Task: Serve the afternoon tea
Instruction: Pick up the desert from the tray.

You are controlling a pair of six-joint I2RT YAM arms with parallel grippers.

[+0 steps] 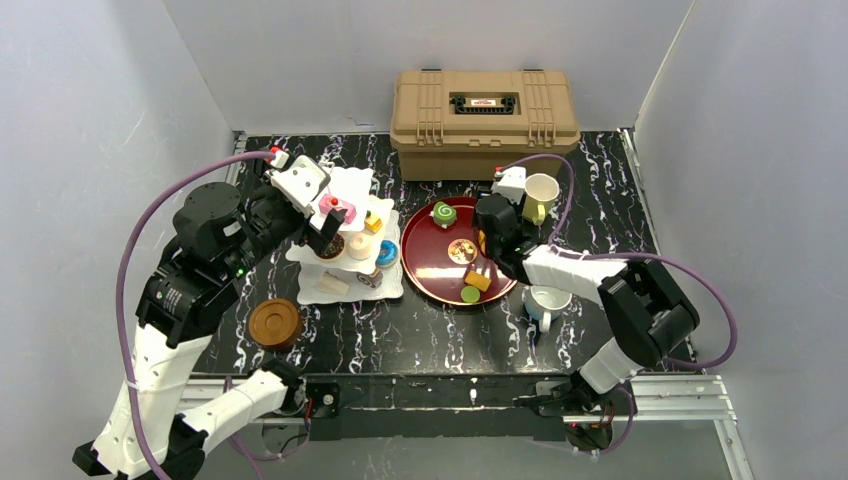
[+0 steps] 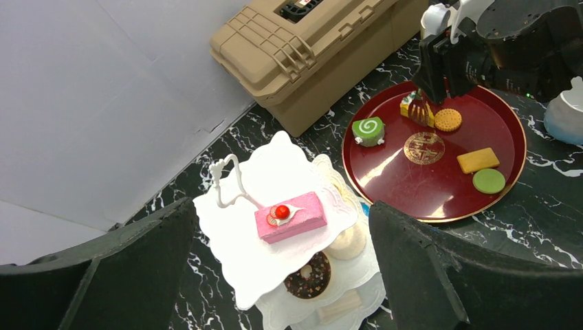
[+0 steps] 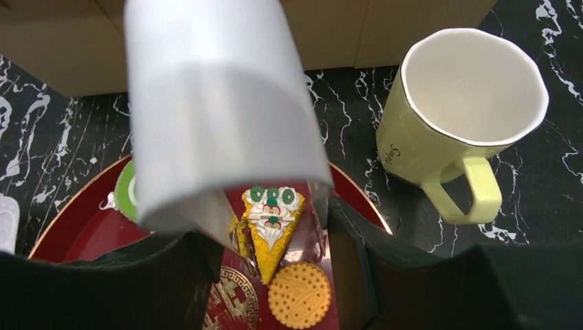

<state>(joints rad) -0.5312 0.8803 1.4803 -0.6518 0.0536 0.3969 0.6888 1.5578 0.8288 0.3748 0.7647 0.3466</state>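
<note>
My left gripper (image 2: 280,206) stands open above the white three-tier stand (image 2: 234,254), fingers apart on either side of a pink cake (image 2: 292,216) lying on the top tier. A chocolate donut (image 2: 309,275) and a cream cake (image 2: 347,240) sit on the tier below. A blue donut (image 1: 388,254) is on the bottom tier. My right gripper (image 3: 271,234) holds silver tongs (image 3: 213,117), whose tips straddle a yellow cake slice (image 3: 271,220) on the dark red tray (image 2: 440,199). A round biscuit (image 3: 298,295) lies beside the slice. The cream-yellow mug (image 3: 440,137) stands right of the tray.
The tray also holds a green roll (image 2: 368,130), an orange bar (image 2: 478,160) and a green disc (image 2: 489,181). A tan case (image 1: 485,120) stands behind it. The white mug (image 1: 548,303) is near my right arm. A brown coaster (image 1: 275,323) lies front left.
</note>
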